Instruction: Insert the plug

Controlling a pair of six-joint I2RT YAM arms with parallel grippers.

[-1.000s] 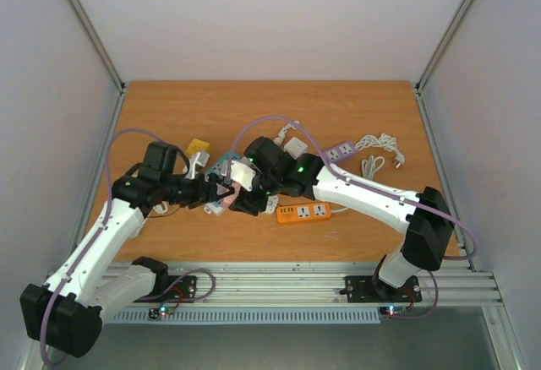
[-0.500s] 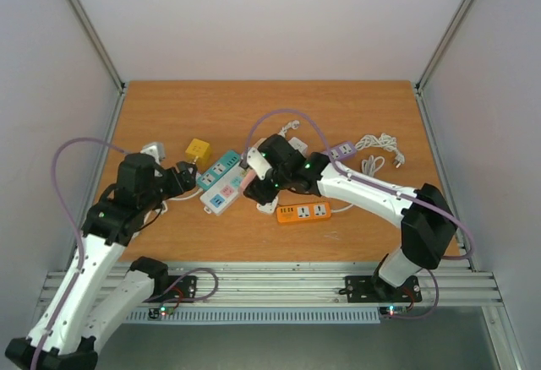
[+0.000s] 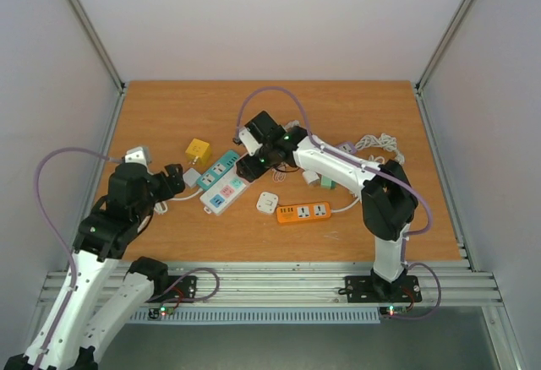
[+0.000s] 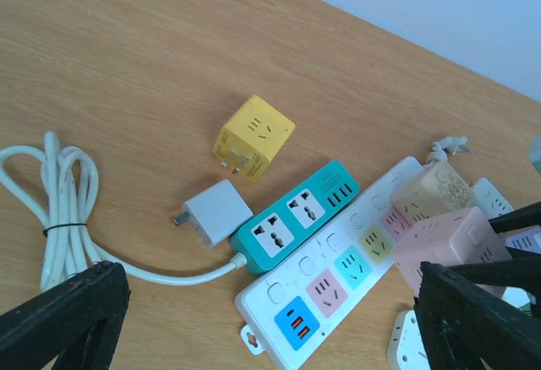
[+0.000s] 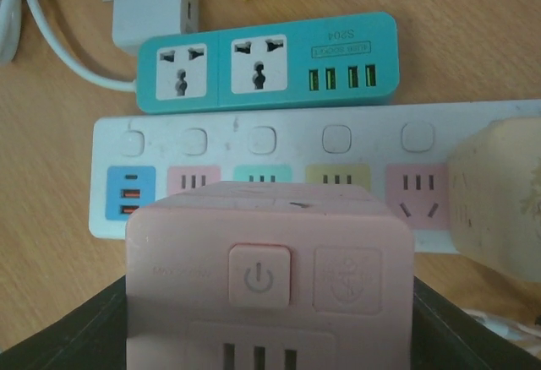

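Right tool (image 3: 252, 164), on the nearer arm, clamps the pink cube plug (image 5: 269, 243) over the white strip (image 5: 254, 140), whose long axis runs crosswise below. Left tool (image 3: 175, 176) stands wide, empty, well apart.

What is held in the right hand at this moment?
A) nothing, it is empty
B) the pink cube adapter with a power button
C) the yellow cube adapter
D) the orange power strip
B: in the right wrist view, the pink cube adapter fills the gap between the fingers of the right hand, with the white power strip in view beyond it.
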